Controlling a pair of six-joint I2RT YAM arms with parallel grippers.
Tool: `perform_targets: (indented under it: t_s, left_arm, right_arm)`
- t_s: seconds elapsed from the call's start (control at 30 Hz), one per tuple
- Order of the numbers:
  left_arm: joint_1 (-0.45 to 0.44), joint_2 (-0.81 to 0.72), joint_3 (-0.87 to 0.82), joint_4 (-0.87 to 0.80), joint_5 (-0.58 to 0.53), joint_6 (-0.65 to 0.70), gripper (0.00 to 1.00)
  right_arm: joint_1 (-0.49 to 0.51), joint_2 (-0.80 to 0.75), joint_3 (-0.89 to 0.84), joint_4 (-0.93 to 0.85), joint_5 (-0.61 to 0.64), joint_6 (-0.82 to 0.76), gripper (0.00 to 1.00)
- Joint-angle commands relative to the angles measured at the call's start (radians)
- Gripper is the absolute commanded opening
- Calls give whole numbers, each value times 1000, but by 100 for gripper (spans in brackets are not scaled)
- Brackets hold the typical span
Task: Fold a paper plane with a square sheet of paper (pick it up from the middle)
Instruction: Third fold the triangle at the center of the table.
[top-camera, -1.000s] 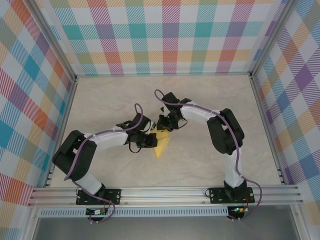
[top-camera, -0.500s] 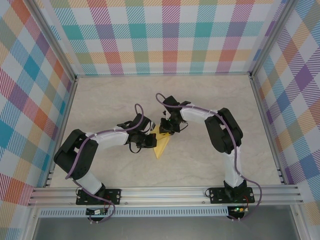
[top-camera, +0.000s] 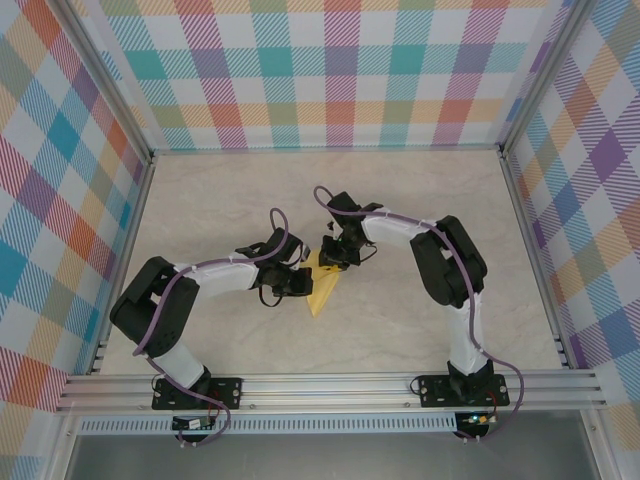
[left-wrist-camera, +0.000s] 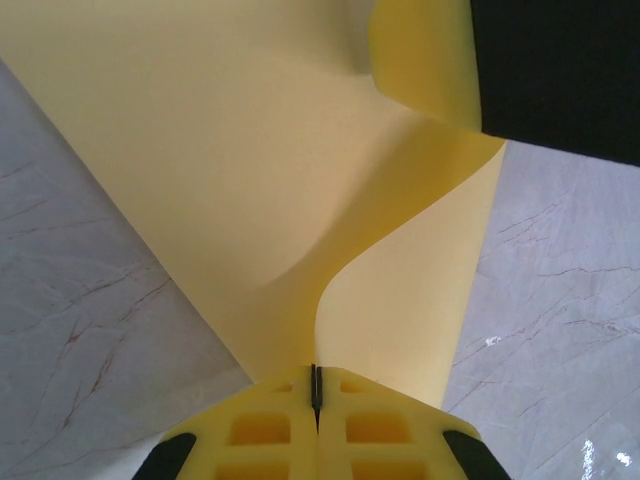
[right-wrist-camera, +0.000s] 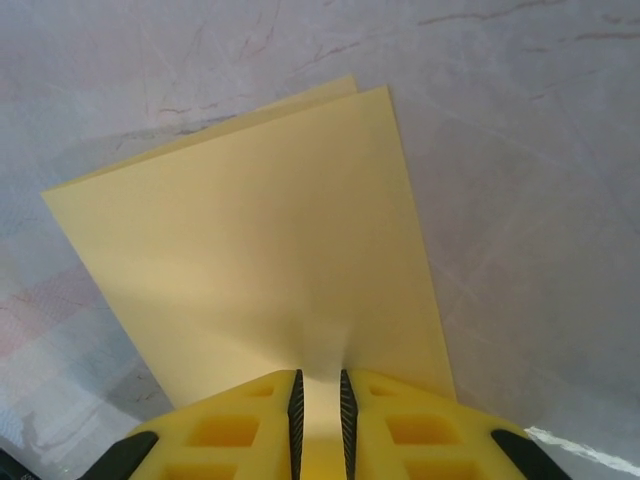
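Note:
The square sheet of paper (top-camera: 325, 291) is a creased yellow wedge on the marble table, its point toward the arms. My left gripper (top-camera: 305, 282) is at its left edge. In the left wrist view this gripper (left-wrist-camera: 316, 368) is shut, and a curled flap of the paper (left-wrist-camera: 250, 180) rises from the seam between its pads. My right gripper (top-camera: 331, 259) is at the wedge's far end. In the right wrist view its jaws (right-wrist-camera: 319, 375) stand a narrow slit apart, around a soft raised ridge of the layered paper (right-wrist-camera: 260, 240).
The pale marble tabletop (top-camera: 420, 310) is walled by checked panels on three sides, with aluminium rails (top-camera: 330, 385) along the near edge. Both forearms meet over the table's middle, close to each other.
The right gripper has shifted slightly down onto the paper's far end. The left gripper has stayed shut in place.

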Motion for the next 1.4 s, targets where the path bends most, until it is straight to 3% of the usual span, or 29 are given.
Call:
perform_targets:
  t_s: [0.0, 0.4, 1.37]
  left_arm:
    - [13, 13, -10, 27, 3, -1, 1]
    - [13, 26, -16, 47, 10, -11, 1]
    - [13, 22, -44, 98, 47, -28, 2]
  right_arm:
    - [-11, -79, -18, 5, 4, 20, 21]
    - [-13, -238, -143, 33, 47, 70, 24]
    - [5, -336, -332, 118, 10, 134, 24]
